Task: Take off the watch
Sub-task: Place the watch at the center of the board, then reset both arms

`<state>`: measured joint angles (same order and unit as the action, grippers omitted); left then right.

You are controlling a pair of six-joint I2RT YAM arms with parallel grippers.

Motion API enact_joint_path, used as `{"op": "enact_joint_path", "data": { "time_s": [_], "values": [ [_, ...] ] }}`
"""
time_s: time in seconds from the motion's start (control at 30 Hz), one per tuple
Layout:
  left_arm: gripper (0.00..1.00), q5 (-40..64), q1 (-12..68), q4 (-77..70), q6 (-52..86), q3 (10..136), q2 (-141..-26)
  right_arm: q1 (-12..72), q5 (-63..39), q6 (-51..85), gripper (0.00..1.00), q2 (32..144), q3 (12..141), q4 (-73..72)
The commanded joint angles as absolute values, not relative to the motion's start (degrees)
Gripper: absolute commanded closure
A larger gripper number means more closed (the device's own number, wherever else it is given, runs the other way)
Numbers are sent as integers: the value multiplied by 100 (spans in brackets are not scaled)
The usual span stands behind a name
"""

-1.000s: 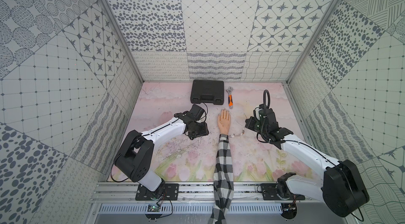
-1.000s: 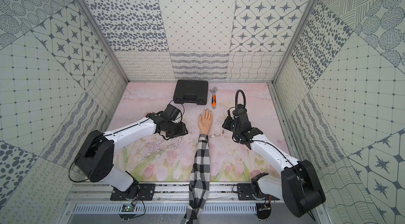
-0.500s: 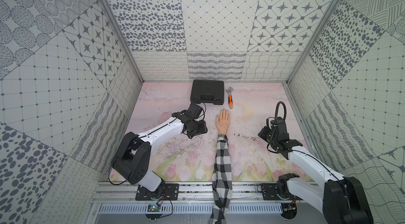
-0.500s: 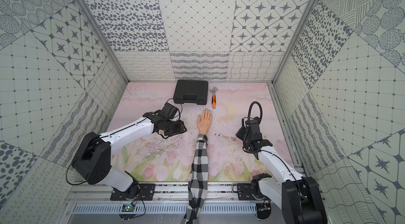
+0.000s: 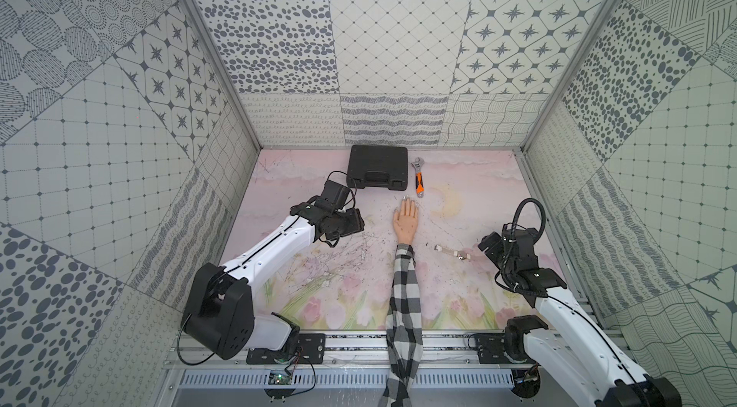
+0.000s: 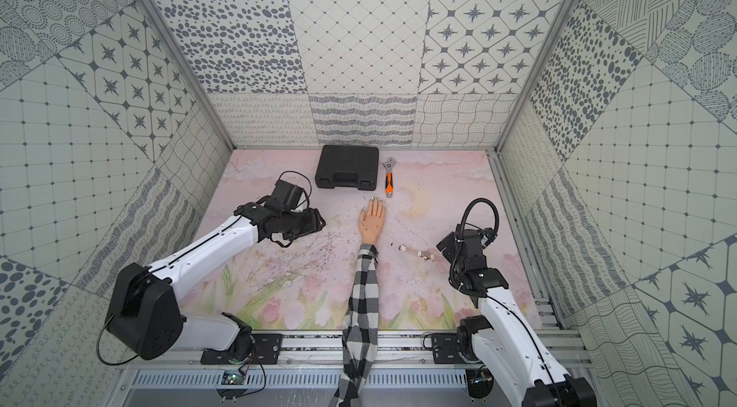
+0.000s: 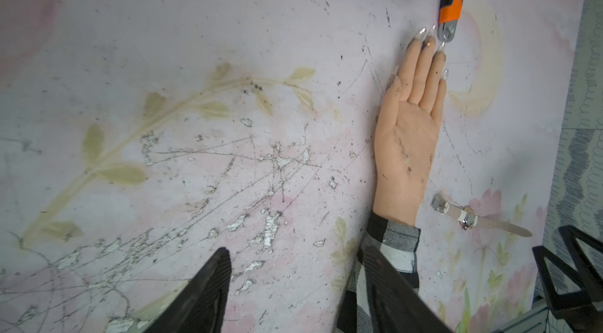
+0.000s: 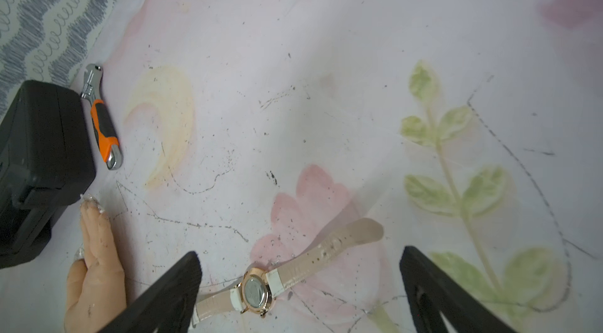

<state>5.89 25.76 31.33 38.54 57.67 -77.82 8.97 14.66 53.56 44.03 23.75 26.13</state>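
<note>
The watch (image 5: pixel 452 252) (image 6: pixel 416 252) lies unbuckled and flat on the table, right of the mannequin hand (image 5: pixel 406 221) and off its bare wrist. In the right wrist view the watch (image 8: pixel 257 292) rests case-back up with its beige strap stretched out, between the fingers of my open right gripper (image 8: pixel 300 253), untouched. My right gripper (image 5: pixel 484 247) hovers just right of the strap's end. My left gripper (image 5: pixel 359 221) is left of the hand, open with nothing in it (image 7: pixel 293 250). The left wrist view shows the watch (image 7: pixel 468 219) beside the hand (image 7: pixel 408 139).
A black case (image 5: pixel 377 168) stands at the back, an orange-handled wrench (image 5: pixel 418 182) beside it, near the mannequin's fingertips. The checked sleeve (image 5: pixel 403 305) runs from the wrist to the front rail. Patterned walls close in both sides.
My right gripper pulled the watch away from the wrist to the right, then opened and left it on the table. My left gripper drew slightly away from the hand and opened wider.
</note>
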Motion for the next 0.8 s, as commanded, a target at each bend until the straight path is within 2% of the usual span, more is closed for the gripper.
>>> {"op": "enact_joint_path", "data": {
  "time_s": [0.0,0.1,0.13,0.17,0.27,0.33,0.4,0.53,0.77],
  "values": [
    [30,-396,2253,3453,3597,5726,-7270,879,1988,5511,2,4120,2843,3076],
    [22,-1407,2145,3349,3582,5622,-6868,872,2228,5097,2,4134,3320,3077],
    [16,-1783,2140,3259,3622,5536,-6750,870,2339,4932,2,4222,3489,3089],
    [3,-2181,2124,3122,3624,5431,-6602,870,2475,4705,2,4346,3692,3094],
    [2,-3467,2113,2622,3890,5020,-6227,872,3101,4059,2,4878,4026,2883],
    [2,-4079,2109,2077,3717,4692,-6032,870,3423,3350,2,5235,3875,2170],
    [2,-4493,2090,1621,3219,4413,-5984,870,3530,2400,2,5496,3404,856],
    [1,-4598,1830,1103,2497,4090,-6188,854,3543,1556,2,6061,2726,-859],
    [1,-3687,1303,-1458,1053,2866,-6734,674,2590,767,2,7061,2074,-3095]
  ]
}}
